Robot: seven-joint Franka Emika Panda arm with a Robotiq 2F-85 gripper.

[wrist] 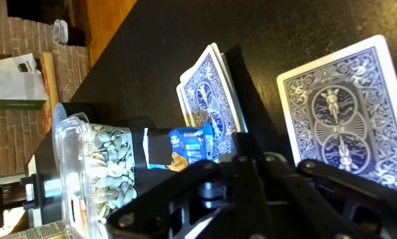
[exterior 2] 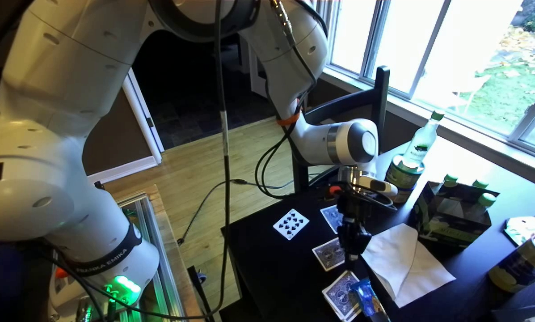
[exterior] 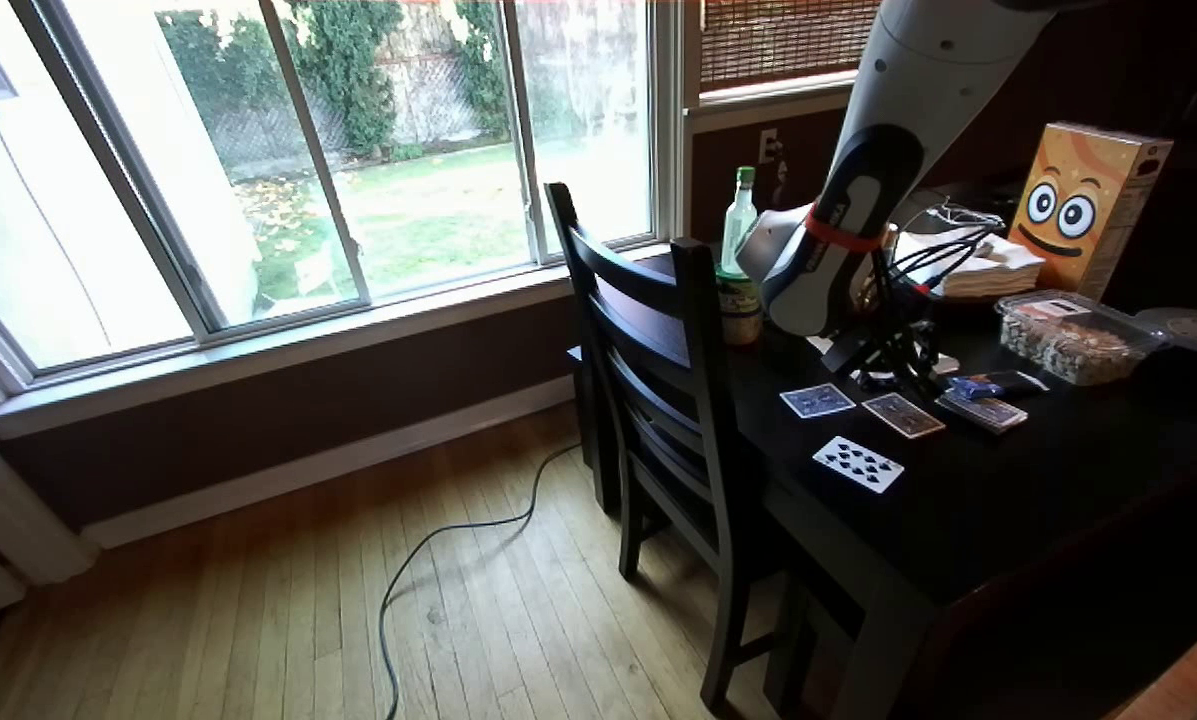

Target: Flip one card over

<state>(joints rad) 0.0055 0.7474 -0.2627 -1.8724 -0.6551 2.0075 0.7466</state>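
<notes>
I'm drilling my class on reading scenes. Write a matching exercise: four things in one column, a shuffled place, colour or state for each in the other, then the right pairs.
Things
1. Snack wrapper
2. Spades card
3. Cartoon-face box
4. Seed tub

Place, colour or state
A. mostly orange
B. clear plastic
C. resting partly on the card stack
D. face up on the table

Pairs
1-C, 2-D, 3-A, 4-B
</notes>
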